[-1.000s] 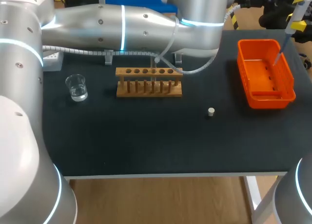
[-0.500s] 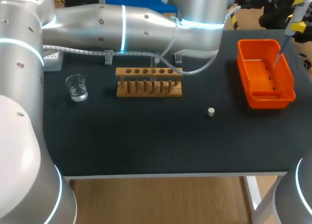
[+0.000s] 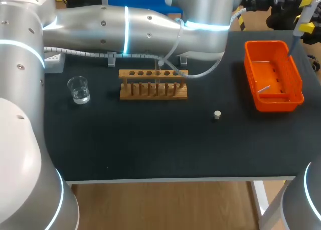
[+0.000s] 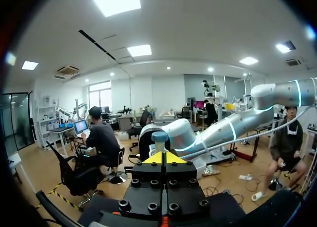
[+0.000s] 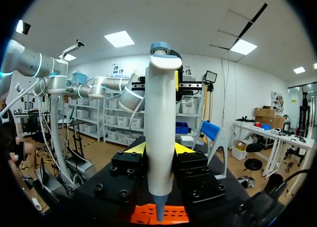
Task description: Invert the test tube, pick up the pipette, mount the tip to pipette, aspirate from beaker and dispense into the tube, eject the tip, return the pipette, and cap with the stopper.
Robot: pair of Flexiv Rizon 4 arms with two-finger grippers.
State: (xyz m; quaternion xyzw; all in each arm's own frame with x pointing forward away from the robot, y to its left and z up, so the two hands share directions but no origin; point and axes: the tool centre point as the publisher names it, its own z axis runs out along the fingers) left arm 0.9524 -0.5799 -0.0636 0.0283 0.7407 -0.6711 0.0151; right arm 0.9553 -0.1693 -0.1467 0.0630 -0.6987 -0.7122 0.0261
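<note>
Here, white pipette (image 5: 159, 138), blue-capped.

Clear glass beaker (image 3: 78, 89); wooden rack (image 3: 153, 94)

A black-topped table (image 3: 150, 150) on a white leg (image 3: 259, 200) stands on a light wooden floor (image 3: 165, 205), which in the left wrist view runs on in a warm brown tone (image 4: 37, 175) with a strip of yellow-and-black tape (image 4: 53, 193) laid across it. The room is a large hall with white walls (image 4: 166, 91) and a white ceiling set with bright rectangular light panels (image 4: 118, 0) – more of them (image 5: 119, 38) show in the left wrist view – and windows (image 4: 100, 92) in the far wall. Along one wall stand rows of shelving (image 5: 106, 124), with white benches (image 5: 257, 133) off to the side.
</note>
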